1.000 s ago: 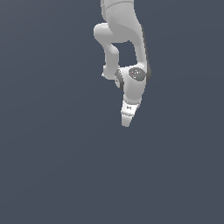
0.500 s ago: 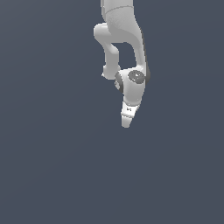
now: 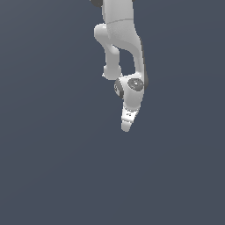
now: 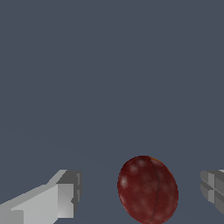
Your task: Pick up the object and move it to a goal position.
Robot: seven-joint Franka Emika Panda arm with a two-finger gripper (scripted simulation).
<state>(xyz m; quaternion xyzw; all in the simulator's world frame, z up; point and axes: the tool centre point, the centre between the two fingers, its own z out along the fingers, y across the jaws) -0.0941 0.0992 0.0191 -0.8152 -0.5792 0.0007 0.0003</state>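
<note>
Wrist view: the hand (image 4: 138, 192) has its two fingers spread wide apart. One finger (image 4: 48, 201) shows as a pale grey block with a darker stepped pad face; the other finger shows only as a ribbed grey pad at the frame edge. The object (image 4: 148, 189) sits in the gap between them, nearer the ribbed pad than the block finger. Bare surface is visible on both sides of it, so neither finger touches it. Nothing is gripped.

Object appearance at this range: dark red, egg-shaped, glossy with faint lighter mottling, one thin dark seam running lengthwise over it. It lies on the tabletop (image 4: 109, 78), tilted slightly off the line between the fingers.

Exterior view: white arm (image 3: 121, 39) comes down from the upper frame edge, folds at the elbow, and ends in the hand (image 3: 126, 126) pointing downward just below frame centre. Finger spread cannot be read from this angle; the fingers merge into one pale tip. The object is not discernible here; the hand covers that spot.

Surface and room: tabletop is a flat, uniform slate blue-grey filling both frames. No edge, wall or horizon visible.
</note>
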